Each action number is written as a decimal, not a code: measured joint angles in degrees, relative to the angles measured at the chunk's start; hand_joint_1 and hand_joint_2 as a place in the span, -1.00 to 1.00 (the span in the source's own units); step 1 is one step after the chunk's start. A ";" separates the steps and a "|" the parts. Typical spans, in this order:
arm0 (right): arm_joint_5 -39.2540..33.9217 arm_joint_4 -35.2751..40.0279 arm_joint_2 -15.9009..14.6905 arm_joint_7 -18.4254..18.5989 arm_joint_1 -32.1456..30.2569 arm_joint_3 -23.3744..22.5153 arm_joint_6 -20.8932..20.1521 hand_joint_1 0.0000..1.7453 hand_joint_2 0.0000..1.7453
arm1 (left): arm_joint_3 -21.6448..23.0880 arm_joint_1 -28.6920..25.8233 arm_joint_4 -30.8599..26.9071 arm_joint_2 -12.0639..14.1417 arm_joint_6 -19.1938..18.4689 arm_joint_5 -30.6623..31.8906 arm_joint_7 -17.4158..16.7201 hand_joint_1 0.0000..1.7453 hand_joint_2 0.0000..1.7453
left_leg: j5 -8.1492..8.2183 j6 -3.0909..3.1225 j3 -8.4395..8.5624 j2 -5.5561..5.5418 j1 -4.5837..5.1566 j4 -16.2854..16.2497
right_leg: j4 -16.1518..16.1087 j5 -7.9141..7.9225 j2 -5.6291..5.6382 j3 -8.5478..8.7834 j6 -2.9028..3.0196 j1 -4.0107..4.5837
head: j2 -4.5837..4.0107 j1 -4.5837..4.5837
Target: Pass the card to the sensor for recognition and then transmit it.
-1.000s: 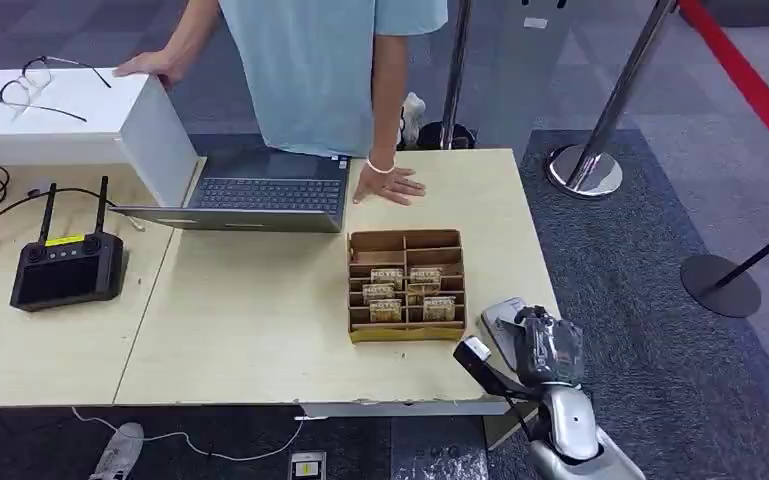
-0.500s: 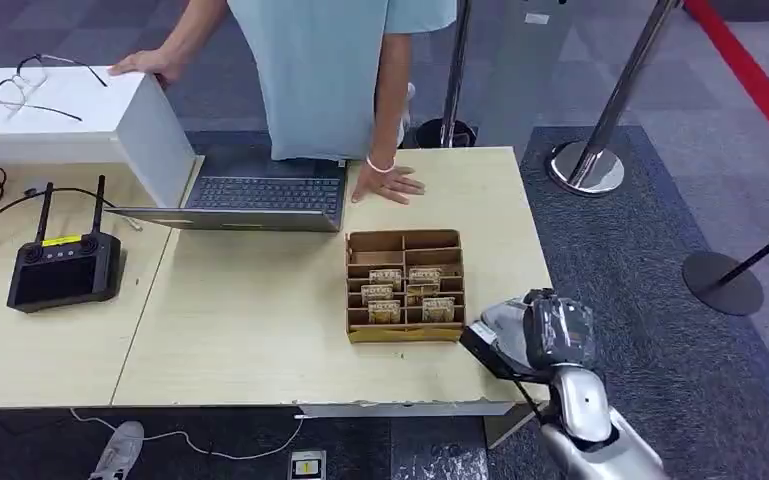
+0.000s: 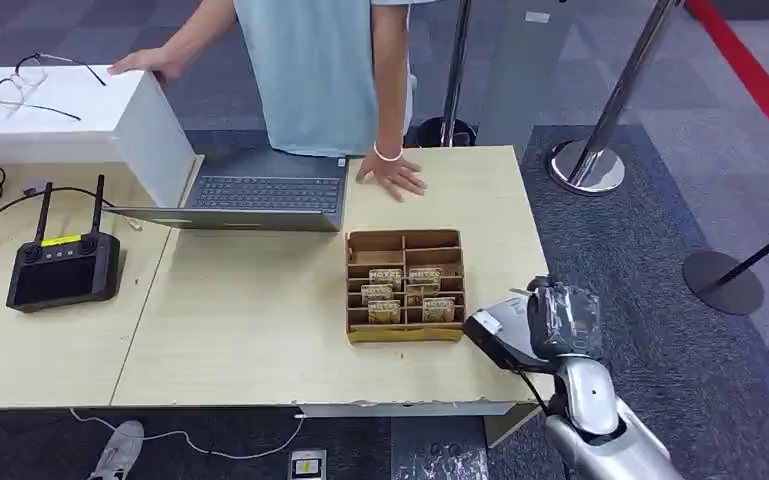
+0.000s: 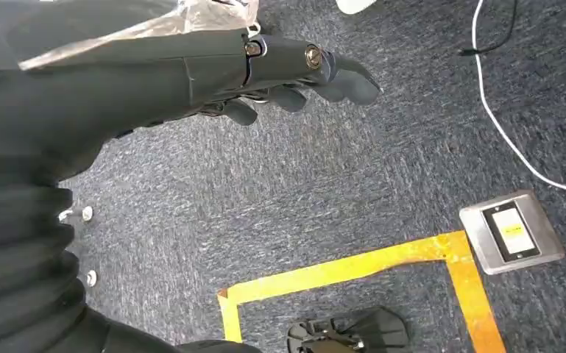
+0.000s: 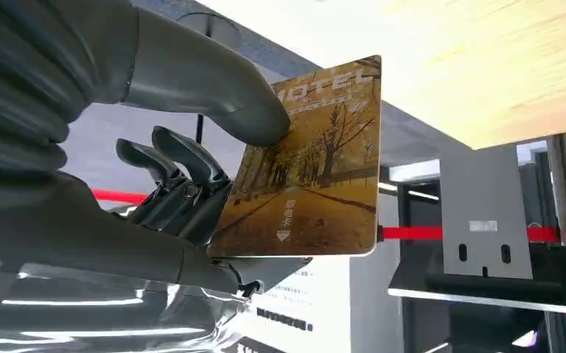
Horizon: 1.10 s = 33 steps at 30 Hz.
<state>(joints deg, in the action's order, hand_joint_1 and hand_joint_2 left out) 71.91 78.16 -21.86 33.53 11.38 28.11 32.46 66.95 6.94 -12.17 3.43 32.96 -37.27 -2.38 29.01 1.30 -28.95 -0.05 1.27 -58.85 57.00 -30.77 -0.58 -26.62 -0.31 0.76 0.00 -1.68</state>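
Note:
My right hand (image 3: 558, 322) hovers at the table's right edge, just right of the cardboard card box (image 3: 405, 336). In the right wrist view the thumb and fingers (image 5: 191, 176) pinch a hotel card (image 5: 309, 169) printed with an autumn tree avenue, held flat against the fingers. Much of the grey sensor pad (image 3: 516, 296) shows just left of the hand; the hand hides the rest. Several more cards (image 3: 402, 292) stand in the box's slots. My left hand (image 4: 287, 66) hangs over the carpet, fingers stretched out and holding nothing.
A person (image 3: 320, 70) stands at the table's far side, one hand (image 3: 394, 176) on the tabletop beside an open laptop (image 3: 260, 195). A black controller (image 3: 60, 268) lies at the left. Stanchion bases (image 3: 585, 168) stand on the carpet to the right.
My right hand with the card has risen over the table's right edge, covering part of the grey pad. The person's hand on the table shifted slightly.

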 joint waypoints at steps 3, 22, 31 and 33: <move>0.46 0.63 -0.06 0.00 0.42 0.00 -0.92 1.00 1.00 | 0.00 0.01 0.00 -0.02 0.00 0.00 0.06 -1.00 1.00 | 0.00 0.00 -0.02 0.01 0.00 0.00 | 0.00 0.00 0.00 -0.02 0.00 0.00 | 0.00 0.04; 2.56 6.05 0.07 -2.91 14.09 1.92 -10.36 1.00 1.00 | 0.00 0.03 0.00 -0.57 0.00 0.83 0.48 -1.00 1.00 | 0.00 0.00 -0.05 -0.01 0.00 0.00 | 0.03 0.00 0.00 -0.05 0.00 0.00 | 0.00 0.04; 2.67 7.25 0.46 -3.19 18.64 4.35 -13.20 1.00 1.00 | 0.00 0.03 0.00 -0.90 -0.13 1.09 0.09 -1.00 1.00 | 0.00 0.00 -0.15 -0.02 0.00 0.00 | 0.03 -0.01 -0.01 -0.13 0.00 0.00 | 0.00 0.04; 2.53 7.28 0.52 -3.17 19.50 4.88 -13.70 1.00 1.00 | 0.00 0.04 0.00 -0.90 -0.20 1.20 0.09 -1.00 1.00 | 0.00 0.00 -0.17 -0.02 0.00 0.00 | 0.03 -0.01 -0.01 -0.15 0.00 0.00 | 0.00 0.04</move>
<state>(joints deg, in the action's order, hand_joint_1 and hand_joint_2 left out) 74.44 85.44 -21.33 30.36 30.88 32.98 18.75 66.95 6.98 -12.17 2.54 32.76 -36.06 -2.30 29.01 1.30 -29.13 -0.07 1.27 -58.85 57.03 -30.78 -0.59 -26.77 -0.31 0.76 0.00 -1.64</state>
